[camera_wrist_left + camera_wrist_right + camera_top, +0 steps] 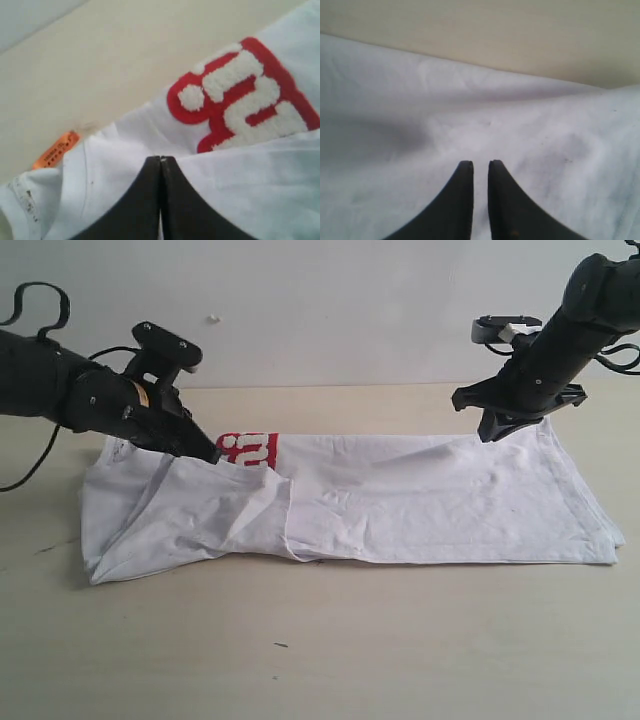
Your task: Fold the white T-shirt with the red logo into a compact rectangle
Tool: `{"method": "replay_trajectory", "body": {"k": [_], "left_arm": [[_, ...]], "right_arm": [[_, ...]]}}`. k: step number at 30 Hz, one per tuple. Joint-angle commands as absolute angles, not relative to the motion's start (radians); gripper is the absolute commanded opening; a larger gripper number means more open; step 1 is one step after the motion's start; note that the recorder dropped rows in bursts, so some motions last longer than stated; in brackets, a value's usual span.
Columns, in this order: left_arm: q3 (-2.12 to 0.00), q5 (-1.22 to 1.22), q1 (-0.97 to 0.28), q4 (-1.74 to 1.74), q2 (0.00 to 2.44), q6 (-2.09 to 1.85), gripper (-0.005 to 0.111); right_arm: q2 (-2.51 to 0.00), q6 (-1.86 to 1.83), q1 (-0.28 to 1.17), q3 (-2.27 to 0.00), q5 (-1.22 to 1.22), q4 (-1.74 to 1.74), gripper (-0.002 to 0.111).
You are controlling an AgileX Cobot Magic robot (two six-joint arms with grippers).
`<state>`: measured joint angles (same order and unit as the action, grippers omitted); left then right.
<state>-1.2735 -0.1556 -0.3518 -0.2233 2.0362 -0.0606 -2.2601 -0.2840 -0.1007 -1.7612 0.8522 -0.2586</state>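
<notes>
The white T-shirt (400,500) lies lengthwise across the table, folded into a long band with its left end rumpled. Only part of the red logo (248,448) shows at the far edge, since a folded layer covers the rest. My left gripper (212,455) is shut on the edge of that layer, right beside the logo (240,95). Its tips (160,157) are pressed together with a sliver of white cloth between them. The orange neck tag (55,150) shows nearby. My right gripper (492,435) is low over the shirt's far right edge. Its jaws (480,162) are a narrow gap apart above the cloth (395,100).
The shirt rests on a pale wooden table (330,640), with bare wood in front of it and behind it (520,30). A plain light wall (330,300) rises beyond the table's back edge.
</notes>
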Motion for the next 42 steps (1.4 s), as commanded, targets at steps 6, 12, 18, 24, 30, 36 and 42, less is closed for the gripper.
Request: {"method": "replay_trajectory", "body": {"k": [6, 12, 18, 24, 30, 36, 42], "left_arm": [[-1.152, -0.266, -0.433, -0.198, 1.745, -0.047, 0.0], [-0.915, -0.18, -0.582, -0.207, 1.695, -0.11, 0.0], [-0.886, -0.026, -0.554, -0.207, 1.818, -0.119, 0.0], [-1.017, 0.069, -0.423, -0.201, 1.976, -0.119, 0.0], [-1.177, 0.033, -0.326, -0.196, 2.119, -0.084, 0.0], [-1.25, -0.048, -0.304, -0.225, 2.234, -0.105, 0.0], [-1.272, -0.048, -0.302, -0.223, 2.2, -0.063, 0.0]], "right_arm": [[-2.259, -0.295, -0.105, -1.761, 0.85, -0.254, 0.013], [-2.259, -0.295, -0.105, -1.761, 0.856, -0.256, 0.013], [-2.259, -0.295, -0.105, -1.761, 0.882, -0.257, 0.013], [-2.259, -0.295, -0.105, -1.761, 0.879, -0.257, 0.013], [-2.259, -0.295, -0.105, -1.761, 0.867, -0.257, 0.013], [-2.259, -0.295, -0.105, -1.761, 0.847, -0.257, 0.013], [-2.259, -0.295, -0.105, -1.761, 0.843, -0.251, 0.015]]}}
